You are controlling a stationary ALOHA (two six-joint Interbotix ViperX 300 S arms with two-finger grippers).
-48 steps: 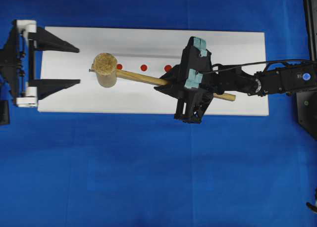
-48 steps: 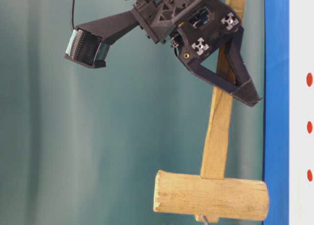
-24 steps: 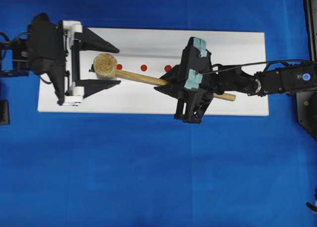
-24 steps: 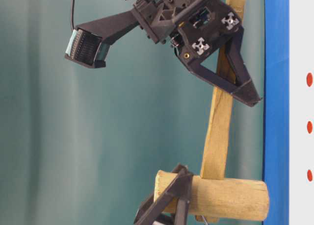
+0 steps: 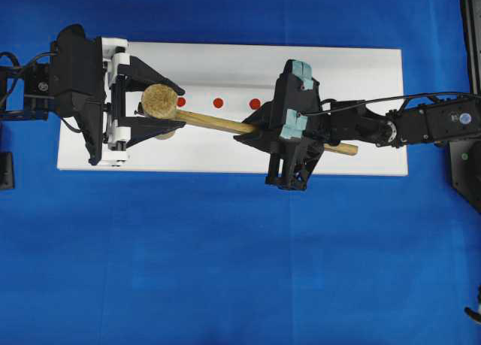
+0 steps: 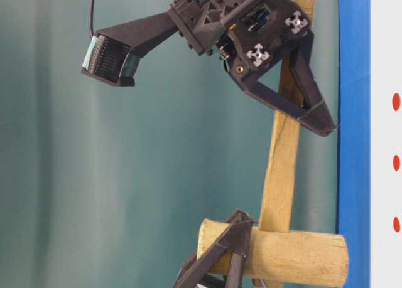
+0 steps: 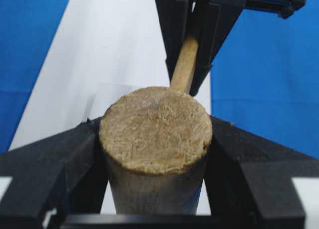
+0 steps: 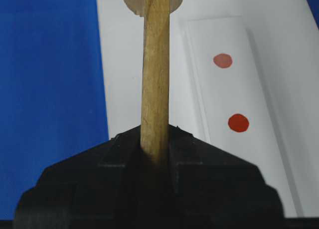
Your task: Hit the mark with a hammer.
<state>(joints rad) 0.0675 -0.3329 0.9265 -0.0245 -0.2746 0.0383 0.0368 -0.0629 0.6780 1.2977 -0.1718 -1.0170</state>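
The wooden hammer is held in the air above the white board point(image 5: 225, 59), head point(image 5: 159, 101) at the left and handle point(image 5: 218, 122) running right. My left gripper point(image 5: 171, 104) is shut on the head, one finger on each side, as the left wrist view point(image 7: 154, 126) shows. My right gripper point(image 5: 252, 127) is shut on the handle near its middle point(image 8: 155, 131). Three red marks point(image 5: 218, 103) sit in a row on the board just behind the handle; the leftmost point(image 5: 181, 101) is right beside the head. At table level the head point(image 6: 289, 256) hangs a little off the board.
The white board lies on a blue cloth point(image 5: 225, 270) that covers the table all round it. The right arm point(image 5: 421, 123) stretches in from the right edge, and the left arm's body point(image 5: 71, 82) sits over the board's left end.
My left gripper came in from the left edge to the hammer head and closed its fingers on it. The right gripper and the handle stayed nearly still.
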